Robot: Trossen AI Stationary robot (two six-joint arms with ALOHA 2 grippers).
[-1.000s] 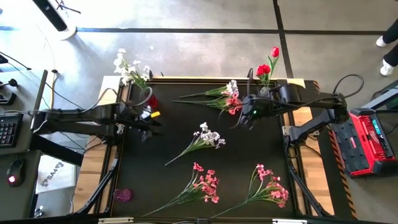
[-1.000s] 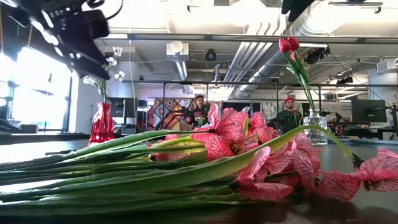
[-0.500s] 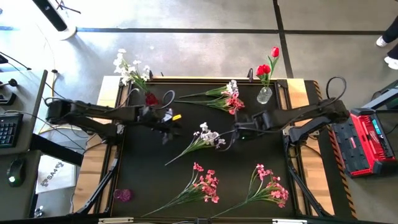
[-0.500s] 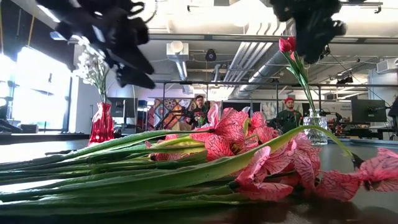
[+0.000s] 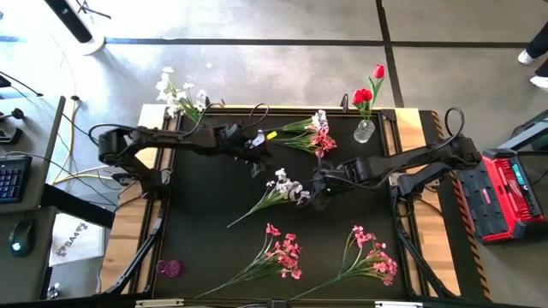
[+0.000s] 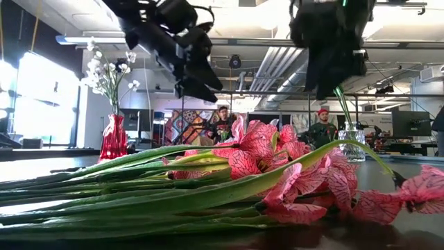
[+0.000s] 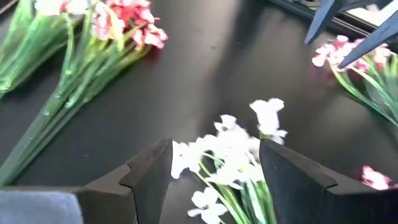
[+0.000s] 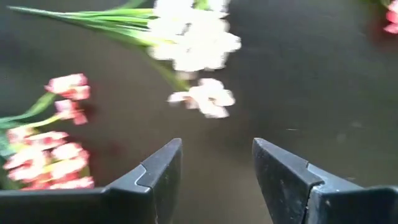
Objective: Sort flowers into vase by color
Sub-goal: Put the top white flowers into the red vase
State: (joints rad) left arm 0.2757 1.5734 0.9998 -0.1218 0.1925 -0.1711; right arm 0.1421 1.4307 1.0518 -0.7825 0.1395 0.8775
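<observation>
High view: white spray (image 5: 287,186) lying mid-frame on the dark desk (image 5: 205,205); left gripper (image 5: 257,162) just upper left of it, right gripper (image 5: 318,195) just right.

Wrist views: both sets of fingers spread wide, empty, over white blossoms.

Matt black table top (image 5: 214,192) looks smooth, edged by pale bare wood (image 5: 137,231); small clear glass vase (image 5: 364,131); glossy red translucent vase (image 6: 114,139); matt dark plastic gripper fingers (image 7: 149,177).
</observation>
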